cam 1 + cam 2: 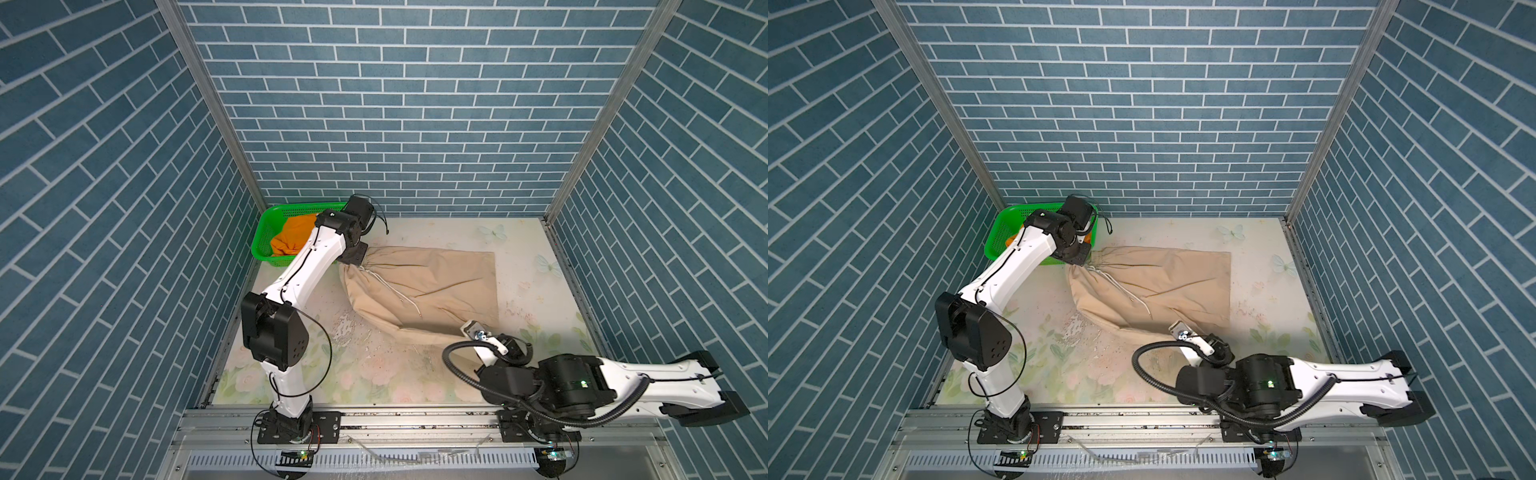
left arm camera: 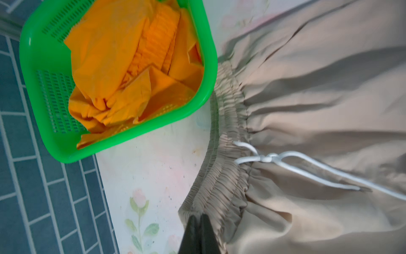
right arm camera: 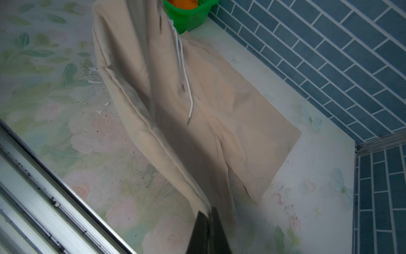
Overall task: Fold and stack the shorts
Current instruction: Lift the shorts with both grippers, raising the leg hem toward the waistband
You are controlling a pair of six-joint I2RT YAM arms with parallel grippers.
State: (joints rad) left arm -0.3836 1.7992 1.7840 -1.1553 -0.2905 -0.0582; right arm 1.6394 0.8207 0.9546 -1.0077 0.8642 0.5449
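**Beige shorts mid-fold: keep both pinched corners level**

Looking at beige shorts (image 1: 419, 291) mid-frame in both top views: far half flat on the surface (image 1: 374, 374), near edge lifted off it. Pinching the waistband (image 2: 228, 123) end with left end effector (image 2: 198, 220), fingers together on the cloth, just beside the green basket (image 1: 262, 232) left of centre. Pinching the near leg-hem corner with right end effector (image 3: 208, 214), likewise clamped on cloth, lower right of centre. Not yet started on orange shorts (image 2: 109, 55), crumpled inside the basket.

Reads as a lengthwise fold, near leg over far leg. To do it well:

- Move both ends together, same height, same pace; otherwise expect a skewed edge.
- Keep the held edge taut without dragging the flat half; too much pull probably slides it across the surface.
- Carry up and over toward the cloth's upper edge in frame, land edge on edge, only then let go.
- Watch the white drawstring (image 2: 270, 157), loose across the front; trap it inside the fold rather than leaving it trailing.
- Keep the left wrist clear of the basket rim; tight there.
- Check waistband ends line up before release; expect some spring-back from the gathered elastic.

Can't tell how many layers sit in either pinch.
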